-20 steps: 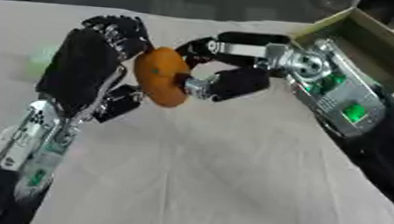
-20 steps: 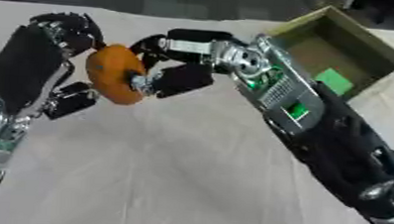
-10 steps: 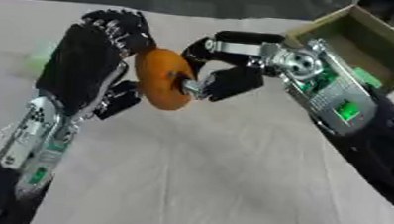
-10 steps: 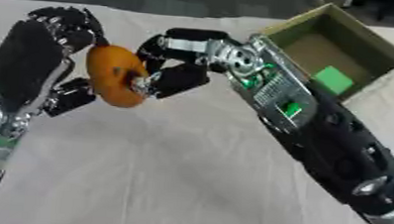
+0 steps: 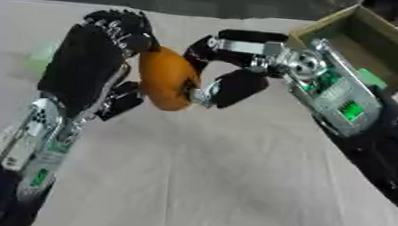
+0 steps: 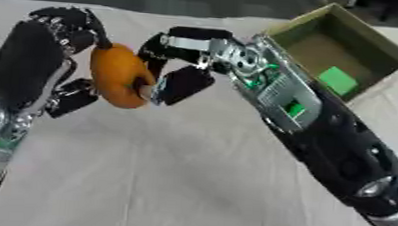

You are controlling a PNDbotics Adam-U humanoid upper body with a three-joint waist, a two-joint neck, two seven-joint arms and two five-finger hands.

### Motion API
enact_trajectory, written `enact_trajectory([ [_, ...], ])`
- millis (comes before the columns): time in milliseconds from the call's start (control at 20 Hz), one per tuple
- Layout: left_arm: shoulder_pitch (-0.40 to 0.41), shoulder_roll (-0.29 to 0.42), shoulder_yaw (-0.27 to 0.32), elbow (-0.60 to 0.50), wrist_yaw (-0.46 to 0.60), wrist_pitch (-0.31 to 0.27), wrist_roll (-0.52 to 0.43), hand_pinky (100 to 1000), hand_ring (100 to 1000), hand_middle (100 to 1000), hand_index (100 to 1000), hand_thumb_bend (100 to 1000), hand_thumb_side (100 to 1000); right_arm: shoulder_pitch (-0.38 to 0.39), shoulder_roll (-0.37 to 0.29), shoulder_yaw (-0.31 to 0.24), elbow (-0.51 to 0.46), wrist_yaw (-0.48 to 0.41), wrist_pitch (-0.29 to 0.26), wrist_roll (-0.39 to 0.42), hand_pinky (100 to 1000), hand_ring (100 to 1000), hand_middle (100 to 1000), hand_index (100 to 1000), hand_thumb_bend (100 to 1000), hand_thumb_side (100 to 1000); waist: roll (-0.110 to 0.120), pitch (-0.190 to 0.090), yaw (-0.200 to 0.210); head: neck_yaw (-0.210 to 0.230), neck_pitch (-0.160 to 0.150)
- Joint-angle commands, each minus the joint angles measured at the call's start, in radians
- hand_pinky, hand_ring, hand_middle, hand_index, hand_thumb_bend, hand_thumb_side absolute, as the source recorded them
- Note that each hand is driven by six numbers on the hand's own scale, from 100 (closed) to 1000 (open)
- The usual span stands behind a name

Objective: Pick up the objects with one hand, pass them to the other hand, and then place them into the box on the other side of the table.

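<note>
Above the bench (image 5: 232, 187), the left robot hand (image 5: 96, 63) and the right robot hand (image 5: 227, 69) meet, both with fingers curled around the orange object (image 5: 166, 77) held between them. The box (image 6: 347, 55) sits far right.

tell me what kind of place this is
Likely a robot lab or test bench: a table under a plain pale cloth, an open cardboard box at its far right corner, and an orange object held between the left robot hand and right robot hand.
</note>
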Motion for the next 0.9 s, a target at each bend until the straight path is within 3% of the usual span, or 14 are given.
enact_trajectory([
  [50, -0.021, -0.005, -0.005, -0.01, -0.003, 0.006, 0.004, 530, 548, 523, 563, 375, 100, -0.015, -0.017, -0.008, -0.025, -0.025, 0.009, -0.008, 1000, 694, 465, 679, 100, 295, 0.002, -0.022, -0.001, 0.003, 0.002],
  [300, -0.016, -0.005, -0.003, 0.0, -0.005, 0.026, 0.003, 538, 556, 539, 618, 476, 100, -0.012, -0.023, -0.015, -0.038, -0.051, 0.02, -0.016, 1000, 675, 448, 654, 100, 289, 0.003, -0.021, -0.003, 0.003, 0.0],
  [500, -0.013, -0.005, -0.003, 0.008, -0.012, 0.038, -0.001, 557, 577, 571, 665, 544, 100, -0.009, -0.026, -0.022, -0.048, -0.075, 0.033, -0.024, 1000, 661, 435, 644, 100, 232, 0.004, -0.021, -0.006, 0.004, 0.0],
  [800, -0.008, -0.002, -0.002, 0.017, -0.04, 0.044, -0.023, 613, 639, 654, 766, 725, 100, -0.006, -0.04, -0.029, -0.07, -0.078, 0.031, -0.037, 1000, 644, 416, 627, 100, 153, 0.004, -0.021, -0.009, 0.007, -0.001],
  [900, -0.006, -0.002, 0.0, 0.019, -0.049, 0.046, -0.029, 621, 654, 671, 799, 830, 100, -0.007, -0.045, -0.031, -0.075, -0.076, 0.028, -0.04, 1000, 641, 413, 623, 100, 141, 0.004, -0.022, -0.011, 0.008, -0.001],
])
